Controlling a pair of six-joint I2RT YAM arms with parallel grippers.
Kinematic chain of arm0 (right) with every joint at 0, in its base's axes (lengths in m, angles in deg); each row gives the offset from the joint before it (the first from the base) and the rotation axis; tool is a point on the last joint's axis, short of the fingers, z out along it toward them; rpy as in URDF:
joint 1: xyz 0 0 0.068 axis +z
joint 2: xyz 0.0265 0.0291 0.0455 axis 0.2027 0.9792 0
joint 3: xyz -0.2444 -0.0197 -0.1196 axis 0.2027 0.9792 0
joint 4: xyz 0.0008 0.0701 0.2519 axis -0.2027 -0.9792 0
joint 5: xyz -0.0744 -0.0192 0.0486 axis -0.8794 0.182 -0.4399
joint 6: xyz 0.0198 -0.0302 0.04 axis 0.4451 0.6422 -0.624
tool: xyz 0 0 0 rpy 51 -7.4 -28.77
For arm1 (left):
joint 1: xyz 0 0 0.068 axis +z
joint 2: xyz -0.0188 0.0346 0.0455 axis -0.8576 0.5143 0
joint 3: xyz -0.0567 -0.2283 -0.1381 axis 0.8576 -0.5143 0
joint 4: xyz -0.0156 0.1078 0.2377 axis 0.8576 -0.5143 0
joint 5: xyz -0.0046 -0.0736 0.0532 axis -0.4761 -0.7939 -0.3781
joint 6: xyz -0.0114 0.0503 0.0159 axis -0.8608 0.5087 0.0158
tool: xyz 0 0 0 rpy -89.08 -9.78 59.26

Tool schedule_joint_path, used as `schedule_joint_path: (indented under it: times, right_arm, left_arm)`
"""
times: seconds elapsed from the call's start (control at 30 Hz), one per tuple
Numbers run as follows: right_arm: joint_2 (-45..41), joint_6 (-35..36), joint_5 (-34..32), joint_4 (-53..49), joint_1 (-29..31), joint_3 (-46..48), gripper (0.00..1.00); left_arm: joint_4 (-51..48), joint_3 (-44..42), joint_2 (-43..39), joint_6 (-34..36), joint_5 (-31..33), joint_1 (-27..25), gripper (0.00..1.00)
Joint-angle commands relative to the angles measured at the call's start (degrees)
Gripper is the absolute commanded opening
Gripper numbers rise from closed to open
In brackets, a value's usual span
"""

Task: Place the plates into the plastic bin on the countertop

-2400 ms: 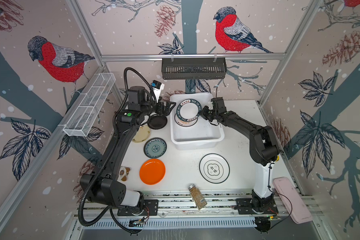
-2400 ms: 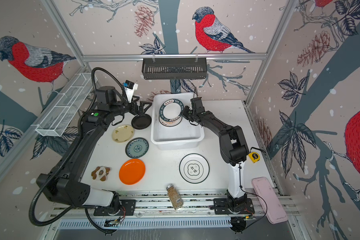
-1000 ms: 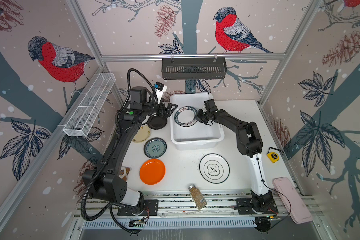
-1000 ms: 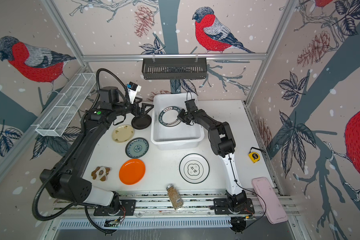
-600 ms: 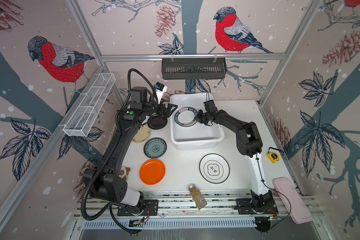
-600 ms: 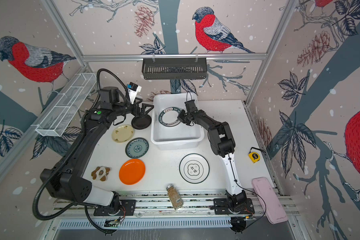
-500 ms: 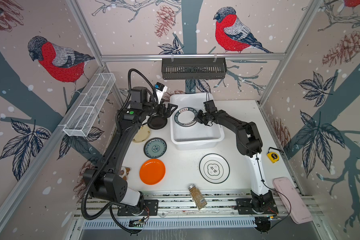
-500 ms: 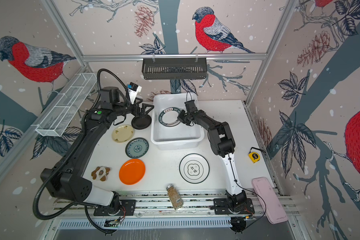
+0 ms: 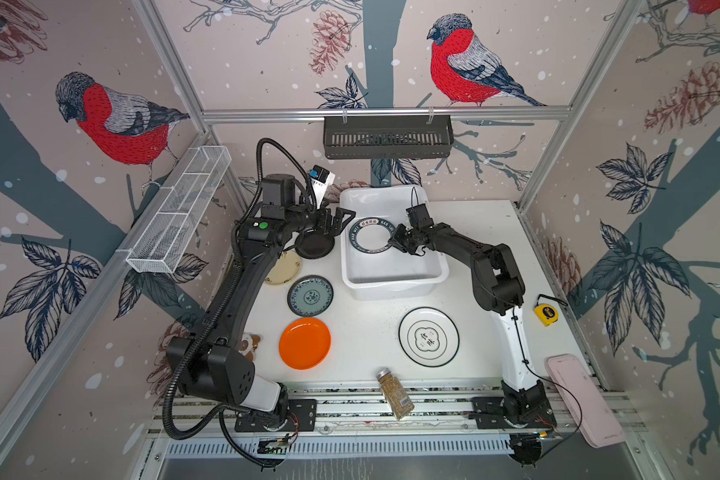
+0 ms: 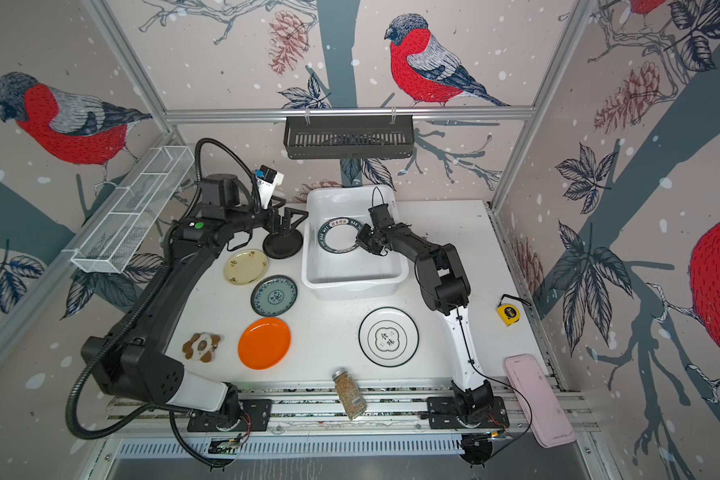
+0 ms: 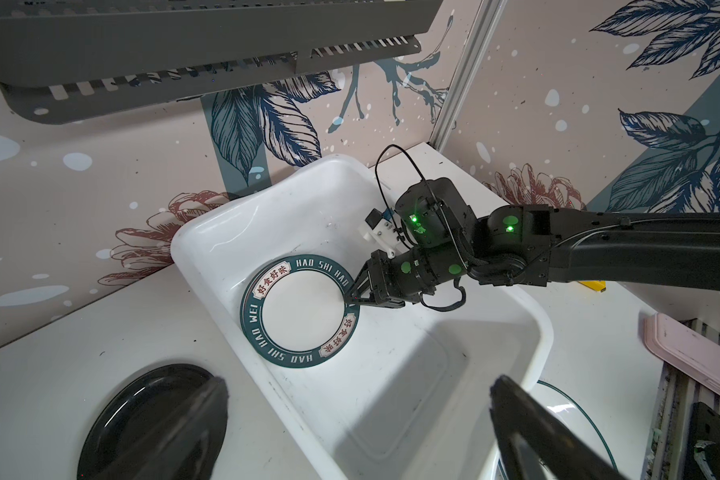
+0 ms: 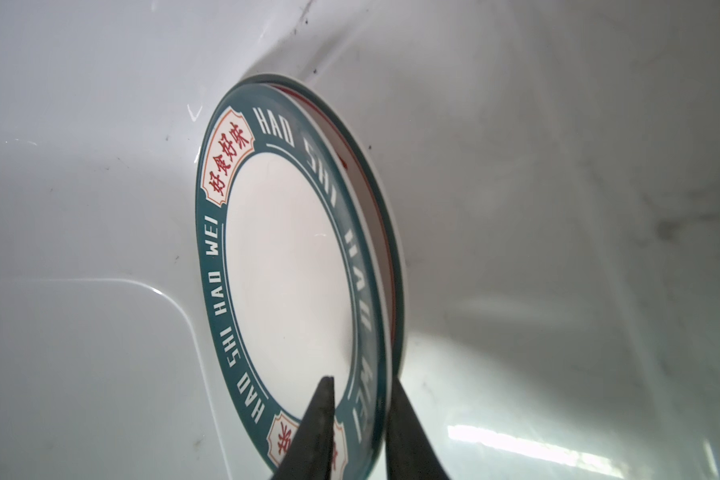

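Note:
The plastic bin (image 9: 391, 286) (image 10: 352, 291) stands at the back middle of the countertop (image 9: 362, 332). Inside it the dark lettered plate (image 9: 371, 241) (image 11: 300, 311) (image 12: 287, 270) leans on another plate with a red line (image 12: 385, 232) against the bin's left wall. My right gripper (image 9: 391, 241) (image 12: 360, 386) straddles its rim, jaws slightly open. My left gripper (image 9: 333, 220) (image 11: 358, 395) hangs wide open over the black plate (image 9: 313, 246) (image 11: 142, 415). Cream (image 9: 283, 268), teal-patterned (image 9: 310, 296), orange (image 9: 304, 343) and black-rimmed white (image 9: 429, 336) plates lie on the countertop.
A spice jar (image 9: 395, 392) lies at the front edge. A yellow tape measure (image 9: 546, 313) and a pink case (image 9: 585, 399) are on the right, a brown-and-white toy (image 9: 248, 345) by the left arm. Black basket (image 9: 387, 137) and mesh tray (image 9: 179, 210) hang on the walls.
My right arm lowered the lettered plate into the bin until it settled, and its jaws have now parted a little around the rim. The left gripper has barely moved.

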Motion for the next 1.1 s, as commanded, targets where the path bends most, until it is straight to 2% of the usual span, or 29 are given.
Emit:
schedule_joint_path:
  times: [0.0,0.4,0.63,0.83,1.07]
  right_arm:
    - [-0.69,-0.75,-1.23,-0.42,-0.01,0.25,0.25]
    - [-0.09,-0.12,-1.13,-1.36,-0.23,-0.58,0.35]
    - [-0.64,2.39,-4.41,-7.03,-0.1,-3.74,0.39]
    - [-3.7,5.3,-7.35,-10.04,0.45,-5.5,0.4]
    - [-10.29,8.48,-7.97,-9.9,1.14,-2.41,0.42]
  left_arm:
    - [0.16,0.02,-0.05,0.79,-0.73,0.02,0.98]
    - [0.61,-0.18,0.74,0.31,-0.74,0.02,0.98]
    - [0.25,-0.02,1.18,0.33,-0.9,0.02,0.98]
    - [-0.14,-0.02,0.92,0.7,-0.14,0.06,0.98]
    - [-0.61,-0.09,0.48,1.32,0.44,0.01,0.98]
